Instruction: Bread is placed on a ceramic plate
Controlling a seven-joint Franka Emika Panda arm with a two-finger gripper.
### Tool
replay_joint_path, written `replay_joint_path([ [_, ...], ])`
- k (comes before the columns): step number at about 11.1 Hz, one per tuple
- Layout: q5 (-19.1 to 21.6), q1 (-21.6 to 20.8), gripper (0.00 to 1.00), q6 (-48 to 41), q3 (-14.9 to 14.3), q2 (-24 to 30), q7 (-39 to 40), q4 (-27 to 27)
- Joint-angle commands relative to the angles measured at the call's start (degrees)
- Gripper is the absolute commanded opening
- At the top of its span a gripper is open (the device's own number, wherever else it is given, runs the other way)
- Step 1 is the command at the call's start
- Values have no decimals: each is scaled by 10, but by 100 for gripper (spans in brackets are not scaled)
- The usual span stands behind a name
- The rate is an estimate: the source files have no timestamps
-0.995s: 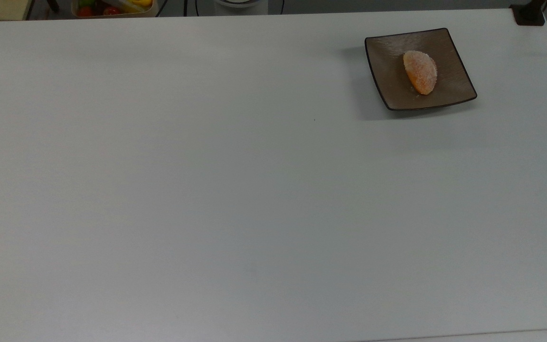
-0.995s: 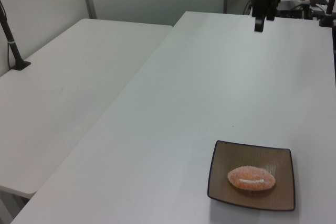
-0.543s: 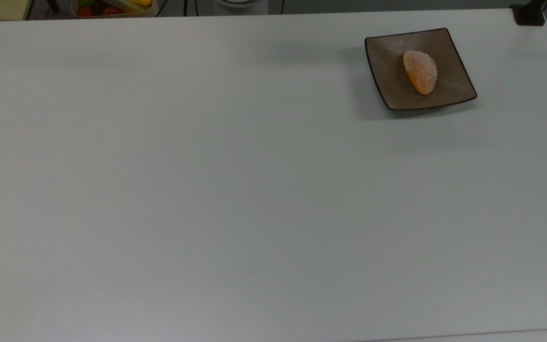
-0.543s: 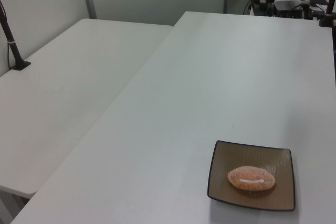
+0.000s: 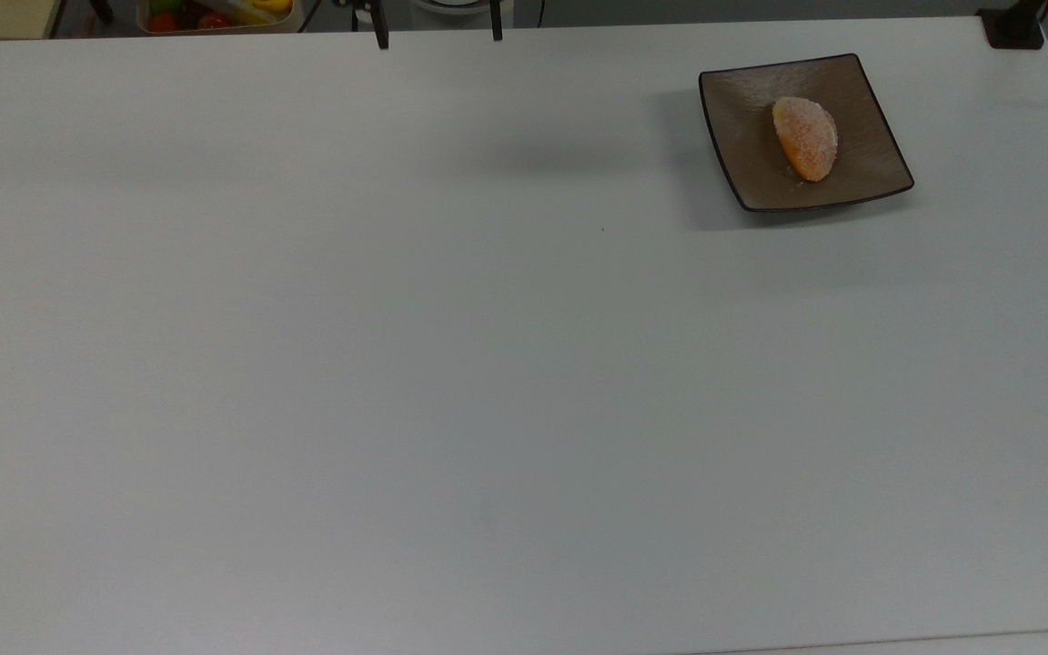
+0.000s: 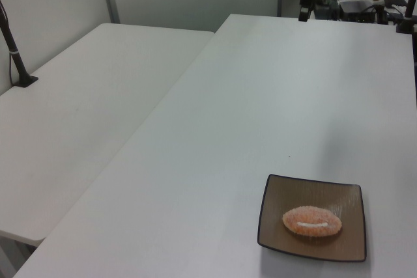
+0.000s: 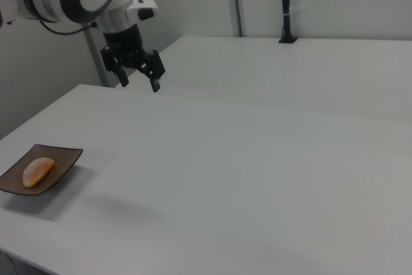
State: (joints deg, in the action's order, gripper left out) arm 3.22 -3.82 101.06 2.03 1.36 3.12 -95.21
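White tabletop (image 7: 257, 178) stretched wide under the scene, with a second white table (image 7: 309, 69) behind it. In the right view, the ceramic plate (image 7: 64, 157) sat low and well to the left of the pincer (image 7: 138, 82), near the tabletop's corner, and the bread (image 7: 37, 171) lay on it. Further right, the pincer hung in the air above the tabletop's far edge, well apart from the plate, its two fingers (image 7: 155, 85) spread wide with nothing between them.
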Motion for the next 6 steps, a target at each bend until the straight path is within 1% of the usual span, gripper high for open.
replay_joint_path([
  [1, 14, 3, 100, 13, 1, 3, 53, -11],
  [6, 18, 0, 100, 19, 1, 1, 51, -14],
])
